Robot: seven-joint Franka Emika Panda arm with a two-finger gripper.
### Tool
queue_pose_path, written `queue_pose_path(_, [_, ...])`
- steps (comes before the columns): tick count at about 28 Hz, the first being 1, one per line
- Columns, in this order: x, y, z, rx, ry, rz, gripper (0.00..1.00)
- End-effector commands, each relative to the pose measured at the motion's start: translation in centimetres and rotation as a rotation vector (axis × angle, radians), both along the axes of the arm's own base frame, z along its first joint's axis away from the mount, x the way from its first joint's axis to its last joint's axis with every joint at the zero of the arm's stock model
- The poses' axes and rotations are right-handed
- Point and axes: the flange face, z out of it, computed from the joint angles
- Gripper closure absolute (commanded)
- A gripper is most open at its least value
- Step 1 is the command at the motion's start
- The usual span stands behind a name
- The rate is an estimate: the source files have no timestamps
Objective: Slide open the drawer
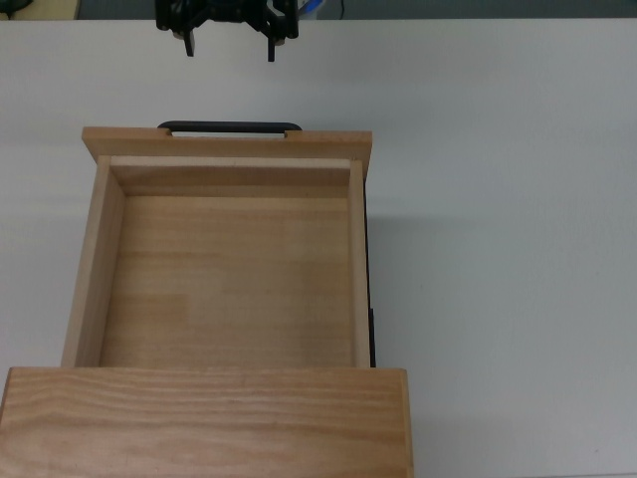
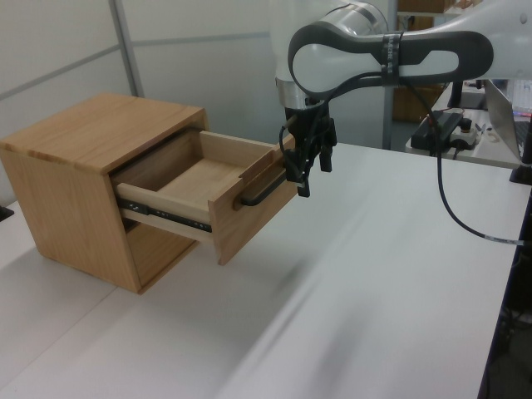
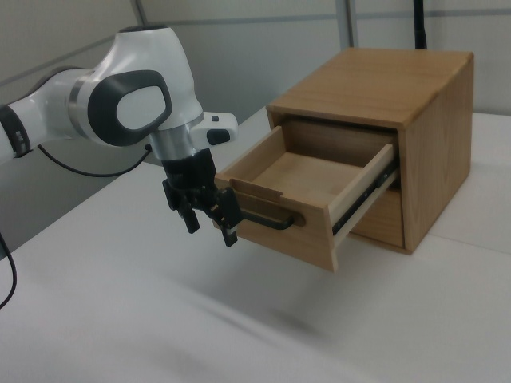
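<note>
The light wooden drawer [image 1: 229, 279] stands pulled far out of its cabinet [image 1: 209, 418], and its inside is bare. Its black bar handle [image 1: 229, 127] runs along the front panel. My gripper [image 1: 229, 52] hangs open in front of that handle, a short gap away, touching nothing. In the left view the gripper [image 2: 309, 176] sits just right of the handle [image 2: 264, 193], with the drawer [image 2: 249, 212] beside it. In the right view the gripper [image 3: 211, 231] is left of the handle [image 3: 267, 219], and the drawer [image 3: 311, 179] juts from the cabinet [image 3: 375, 80].
The cabinet stands on a white table [image 1: 518, 249] that stretches wide around it. In the left view, cables and equipment [image 2: 453, 125] lie at the far right, behind the arm [image 2: 374, 54]. A black side rail [image 3: 363, 195] shows along the drawer.
</note>
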Motion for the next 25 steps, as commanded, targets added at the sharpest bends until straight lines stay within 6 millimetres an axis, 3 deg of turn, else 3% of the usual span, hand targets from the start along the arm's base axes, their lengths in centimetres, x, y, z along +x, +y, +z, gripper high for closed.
queue_pose_path(1, [-0.02, 0.1, 0.52, -0.014, 0.002, 0.01, 0.0])
queue_pose_path(25, [0.04, -0.11, 0.45, -0.009, 0.003, 0.019, 0.0])
